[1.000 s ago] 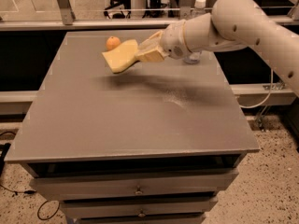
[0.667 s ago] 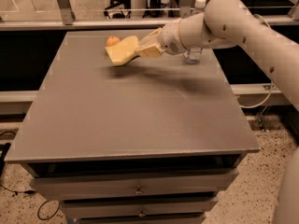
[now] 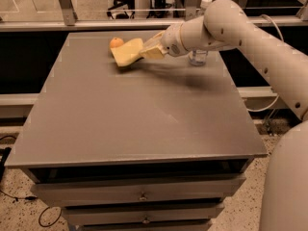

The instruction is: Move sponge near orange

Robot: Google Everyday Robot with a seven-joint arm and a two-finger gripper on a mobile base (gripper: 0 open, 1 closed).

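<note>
The pale yellow sponge (image 3: 126, 52) is held low over the far part of the grey table (image 3: 134, 114), tilted with its left end down near the surface. The small round orange (image 3: 116, 43) sits on the table just behind and left of the sponge, almost touching it. My gripper (image 3: 148, 51) reaches in from the right on the white arm (image 3: 226, 25) and is shut on the sponge's right end.
A clear plastic bottle with a white cap (image 3: 199, 52) stands behind the arm at the far right of the table. A metal rail (image 3: 96, 24) runs along the table's back edge. Drawers (image 3: 139, 196) are below the front edge.
The gripper has carried the sponge a little lower, so the sponge now sits closer to the table surface beside the orange.
</note>
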